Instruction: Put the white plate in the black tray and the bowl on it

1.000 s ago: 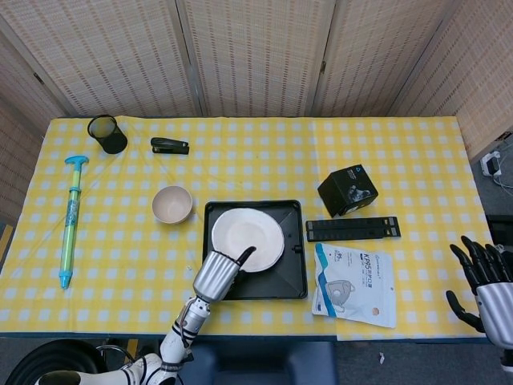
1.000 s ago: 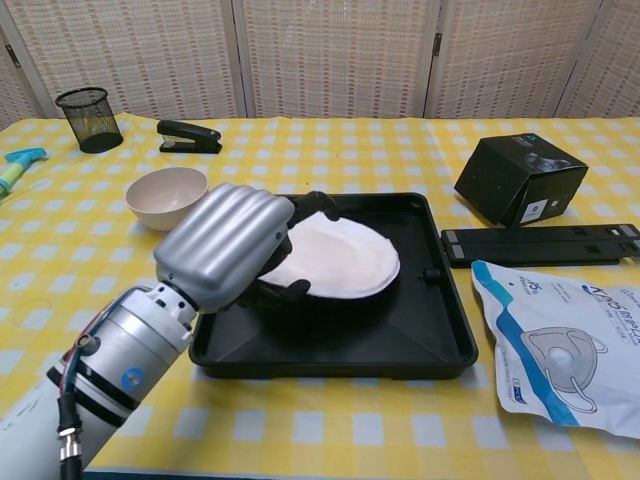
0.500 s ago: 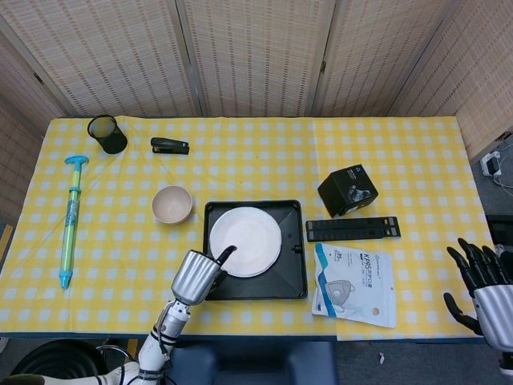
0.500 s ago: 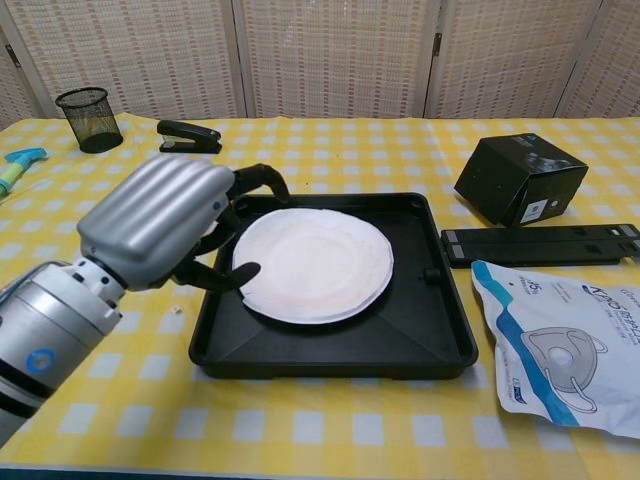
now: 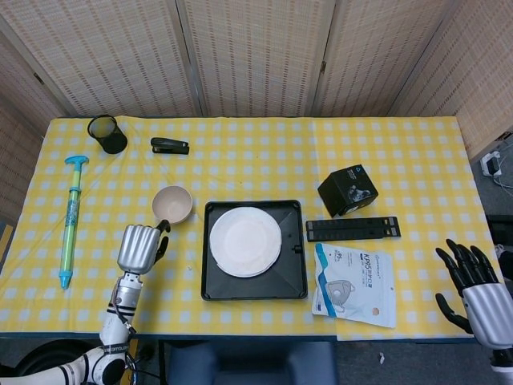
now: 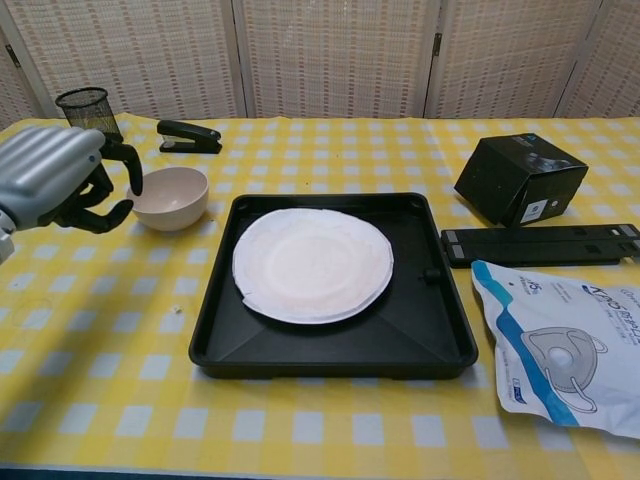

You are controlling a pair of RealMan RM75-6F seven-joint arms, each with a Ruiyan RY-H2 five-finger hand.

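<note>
Left hand (image 6: 55,180) is hanging just left of the bowl (image 6: 169,197) with its fingers curled but apart, nothing in it, while the right hand (image 5: 473,289) sits spread open off the tabletop's (image 5: 417,160) near right corner. Black tray (image 6: 440,340) is mid-tabletop with the white plate (image 6: 312,264) lying flat inside it, and the bowl stands on the cloth just left of the tray's far left corner.

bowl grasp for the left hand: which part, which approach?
Pinch the rim on its near-left side. The bowl sits upright and open on the table, with the left hand just to its left holding nothing. Coming from there, one finger could probably go inside the wall and the thumb outside. The black tray lies on the bowl's right.
</note>
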